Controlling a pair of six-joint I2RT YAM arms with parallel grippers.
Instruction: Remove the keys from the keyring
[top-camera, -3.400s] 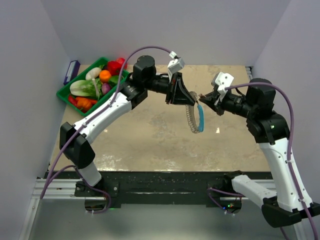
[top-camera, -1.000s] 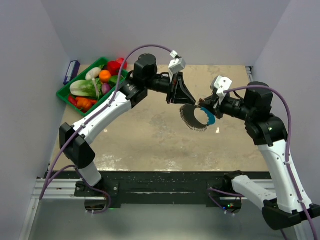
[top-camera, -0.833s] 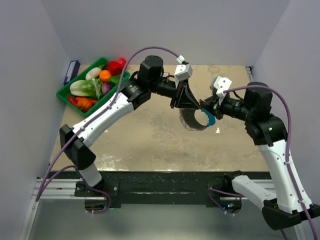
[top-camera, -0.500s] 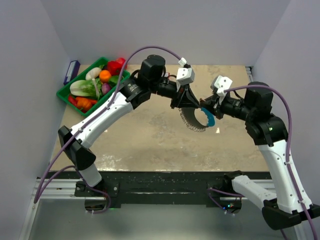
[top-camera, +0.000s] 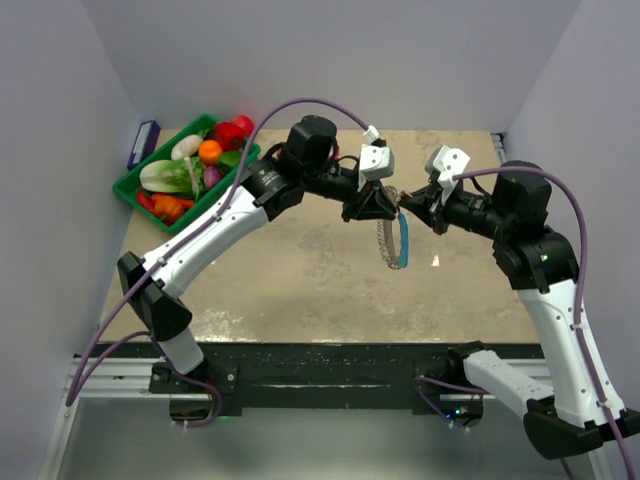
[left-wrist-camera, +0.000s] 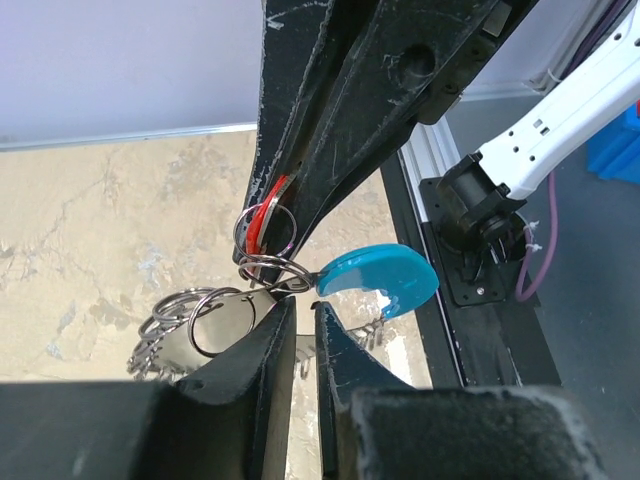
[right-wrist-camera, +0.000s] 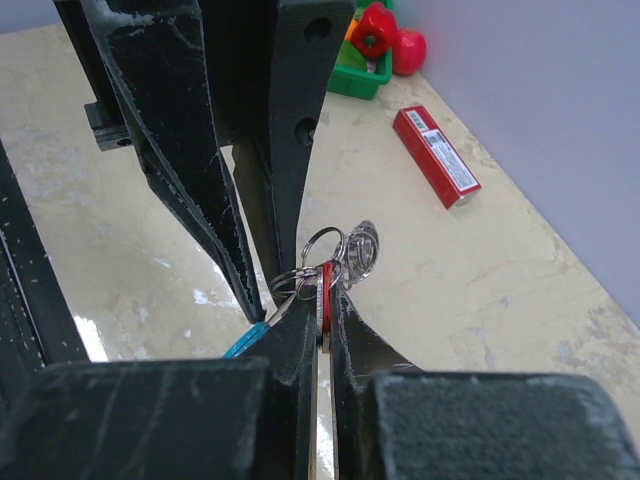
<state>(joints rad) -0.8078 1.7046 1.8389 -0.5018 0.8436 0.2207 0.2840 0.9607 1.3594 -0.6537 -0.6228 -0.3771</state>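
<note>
Two robot arms meet above the middle of the counter (top-camera: 300, 270). The keyring (top-camera: 392, 240), spread as a wide loop a second ago, now hangs as a narrow strand between both pincers, with its blue section (top-camera: 403, 243) beside the silvery keys (top-camera: 381, 240). The right pincer (right-wrist-camera: 322, 300) is clenched on the red key (right-wrist-camera: 323, 285). The left pincer (left-wrist-camera: 303, 305) has moved in to the small rings at the top. Its jaws stand a sliver apart, and I cannot tell if they grip anything. No key looks freed yet.
</note>
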